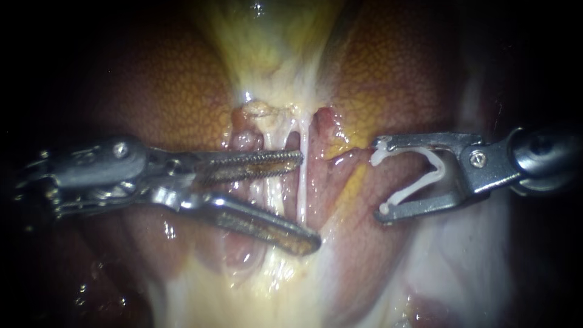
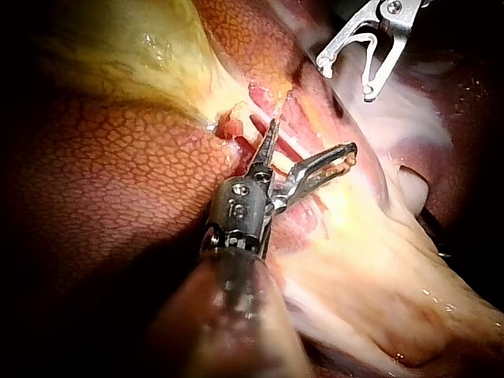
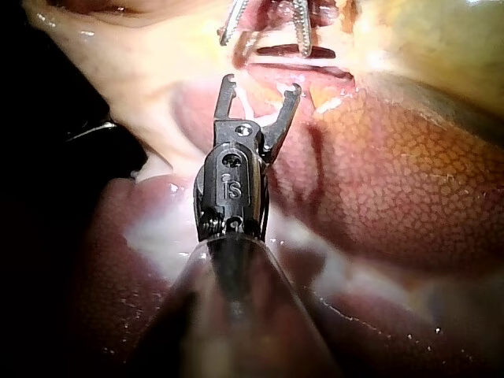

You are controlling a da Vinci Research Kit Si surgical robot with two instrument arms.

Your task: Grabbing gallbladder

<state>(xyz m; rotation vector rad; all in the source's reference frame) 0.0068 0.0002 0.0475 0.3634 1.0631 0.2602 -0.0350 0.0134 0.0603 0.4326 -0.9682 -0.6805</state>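
Endoscope view: L instrument (image 1: 308, 200) jaws wide open, straddling tissue (image 1: 267, 194) for grab; R instrument (image 1: 381, 178) jaws hold clip (image 1: 415, 189), parked clear.

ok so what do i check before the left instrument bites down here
1. Slender metal left instrument open wide: ok
2. Glistening pink tissue fold sits between its tips: ok
3. That fold is gallbladder: cannot tell
4. Thin white strand clear of the bite: not ok, it runs by the tips
5. Metal right instrument apart, holding its white plastic clip: ok
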